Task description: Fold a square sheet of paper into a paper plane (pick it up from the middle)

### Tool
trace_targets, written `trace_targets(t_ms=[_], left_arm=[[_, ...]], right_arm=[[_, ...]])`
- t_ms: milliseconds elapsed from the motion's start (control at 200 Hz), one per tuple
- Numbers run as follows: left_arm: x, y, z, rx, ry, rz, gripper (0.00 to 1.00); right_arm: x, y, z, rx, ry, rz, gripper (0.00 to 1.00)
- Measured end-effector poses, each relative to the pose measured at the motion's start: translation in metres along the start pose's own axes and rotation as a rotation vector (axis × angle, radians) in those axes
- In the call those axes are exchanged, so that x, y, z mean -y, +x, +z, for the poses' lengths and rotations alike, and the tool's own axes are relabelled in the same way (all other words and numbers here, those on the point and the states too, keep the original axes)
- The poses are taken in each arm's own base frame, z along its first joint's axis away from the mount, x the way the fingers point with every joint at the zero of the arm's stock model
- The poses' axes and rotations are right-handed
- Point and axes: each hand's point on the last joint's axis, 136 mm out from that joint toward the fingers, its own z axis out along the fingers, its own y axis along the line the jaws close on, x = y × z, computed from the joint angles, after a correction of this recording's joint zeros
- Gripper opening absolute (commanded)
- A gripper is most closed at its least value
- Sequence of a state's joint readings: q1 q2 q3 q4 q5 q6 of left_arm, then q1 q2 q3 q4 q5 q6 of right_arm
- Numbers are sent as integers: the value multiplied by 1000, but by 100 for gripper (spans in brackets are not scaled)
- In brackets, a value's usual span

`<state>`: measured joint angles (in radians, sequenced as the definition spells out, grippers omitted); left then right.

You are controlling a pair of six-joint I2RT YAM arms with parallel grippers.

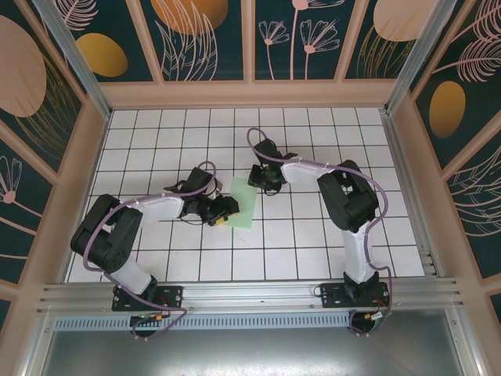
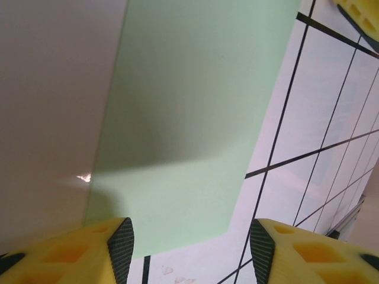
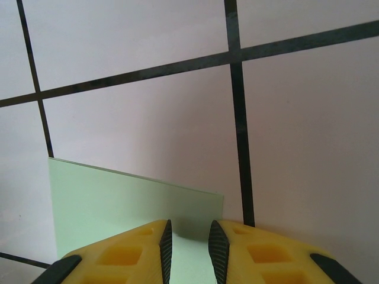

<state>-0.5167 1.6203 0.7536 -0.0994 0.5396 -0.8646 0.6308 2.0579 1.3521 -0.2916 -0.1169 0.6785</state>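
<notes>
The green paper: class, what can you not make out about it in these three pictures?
- Top view: the paper is too small to show creases; the left fingers cover part of its left edge.
- Left wrist view: the top edge cuts off its far end.
- Right wrist view: the right fingers hide whether they pinch it.

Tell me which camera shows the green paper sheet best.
Top external: the paper sheet shows nearly whole against the table, its outline and place clear. Left wrist crops it to a surface close-up; right wrist catches one edge and corner.
</notes>
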Motion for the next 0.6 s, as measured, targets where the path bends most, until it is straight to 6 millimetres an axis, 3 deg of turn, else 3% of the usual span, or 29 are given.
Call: trace_targets(t_ms=[190, 365, 595], left_arm=[[8, -10, 0, 21, 3, 35, 63], [1, -21, -1, 65, -66, 52, 65], [-8, -20, 4, 46, -101, 50, 68]], right_arm=[[0, 0, 0, -4, -5, 2, 30], [0, 0, 0, -4, -5, 3, 30], [0, 0, 0, -4, -5, 3, 30]])
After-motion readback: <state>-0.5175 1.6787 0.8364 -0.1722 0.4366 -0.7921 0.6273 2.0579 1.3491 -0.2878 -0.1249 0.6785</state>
